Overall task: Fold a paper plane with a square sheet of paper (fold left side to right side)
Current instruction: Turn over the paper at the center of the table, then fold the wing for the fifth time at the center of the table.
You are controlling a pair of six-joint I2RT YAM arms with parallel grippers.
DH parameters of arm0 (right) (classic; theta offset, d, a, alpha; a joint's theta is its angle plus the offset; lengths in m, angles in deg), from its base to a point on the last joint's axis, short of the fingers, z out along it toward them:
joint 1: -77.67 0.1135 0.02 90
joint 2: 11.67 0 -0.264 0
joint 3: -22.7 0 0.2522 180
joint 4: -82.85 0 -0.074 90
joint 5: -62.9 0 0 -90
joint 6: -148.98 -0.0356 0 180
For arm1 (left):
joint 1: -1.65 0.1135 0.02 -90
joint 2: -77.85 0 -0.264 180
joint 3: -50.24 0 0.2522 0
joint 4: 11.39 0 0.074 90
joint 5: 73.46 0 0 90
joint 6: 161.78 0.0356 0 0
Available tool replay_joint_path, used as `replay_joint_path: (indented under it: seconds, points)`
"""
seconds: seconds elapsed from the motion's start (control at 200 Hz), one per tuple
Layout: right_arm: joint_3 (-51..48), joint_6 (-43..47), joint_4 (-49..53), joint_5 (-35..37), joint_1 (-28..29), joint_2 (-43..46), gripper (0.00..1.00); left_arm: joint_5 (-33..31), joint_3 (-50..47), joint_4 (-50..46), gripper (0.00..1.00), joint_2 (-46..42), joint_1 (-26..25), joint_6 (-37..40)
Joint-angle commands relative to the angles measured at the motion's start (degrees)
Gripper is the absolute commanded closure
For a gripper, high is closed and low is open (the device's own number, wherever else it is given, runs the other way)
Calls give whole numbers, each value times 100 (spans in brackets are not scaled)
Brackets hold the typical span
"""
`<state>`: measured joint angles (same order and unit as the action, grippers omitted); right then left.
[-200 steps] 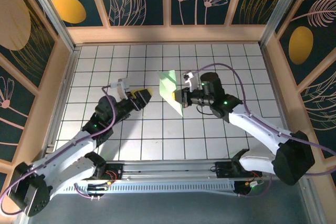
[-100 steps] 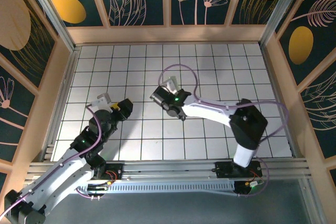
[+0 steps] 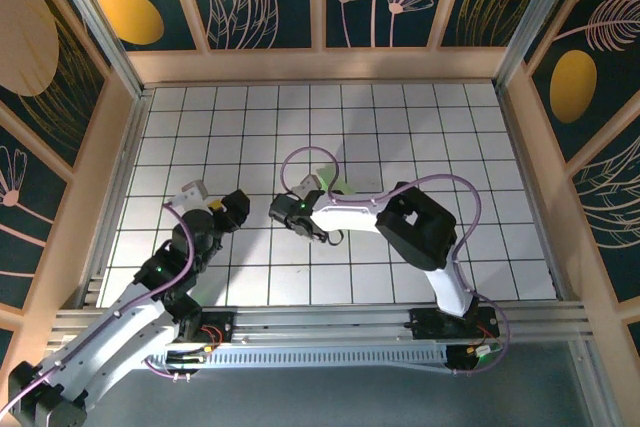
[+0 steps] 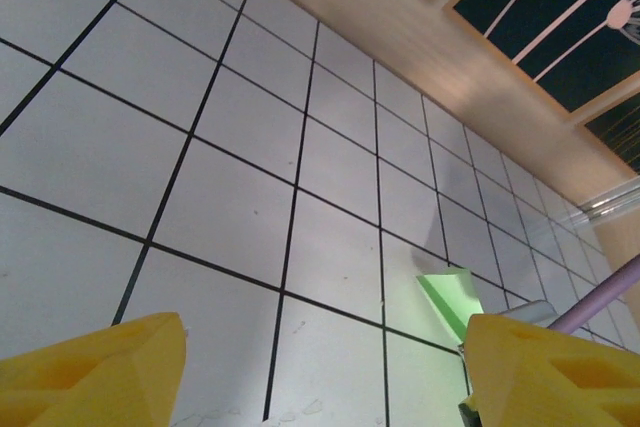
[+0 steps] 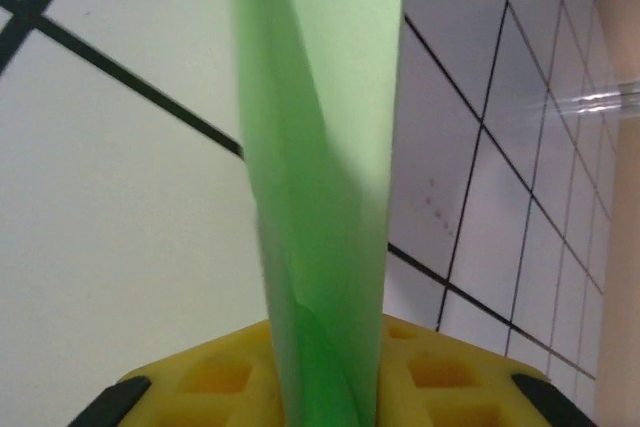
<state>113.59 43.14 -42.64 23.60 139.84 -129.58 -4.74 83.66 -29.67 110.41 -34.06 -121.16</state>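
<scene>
Creasing step, likely: square sheet of paper (image 5: 320,147) stands doubled in right gripper (image 5: 330,382), clamp uncertain; left gripper (image 4: 320,372) apart. Next: press it flat on tabletop (image 3: 450,147).

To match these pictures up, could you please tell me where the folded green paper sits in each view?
Top external: folded green paper, a sliver at centre beside the right arm.
Left wrist: lower right.
Right wrist: centre, rising out of the right gripper.
Shared landmark: the black-lined white tiles.
</scene>
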Motion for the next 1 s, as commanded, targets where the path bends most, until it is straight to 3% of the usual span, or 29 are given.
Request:
replay_joint_path:
  seconds: [0.0, 0.41, 0.731, 0.996]
  points:
    - [81, -188, -133, -260, 5, 116, 66, 100, -61, 209, 27, 114, -20, -70]
    - [-713, -252, -1272, -2285, -439, 1419, 13, 476, -168, 765, 19, 494, -19, -199]
    - [-1604, -605, -2418, -3902, -1278, 2806, 6, 803, -138, 1113, 15, 947, -17, -239]
    - [-2756, -1234, -3714, -5337, -2418, 3969, 2, 1268, 49, 1498, 16, 1664, -19, -238]
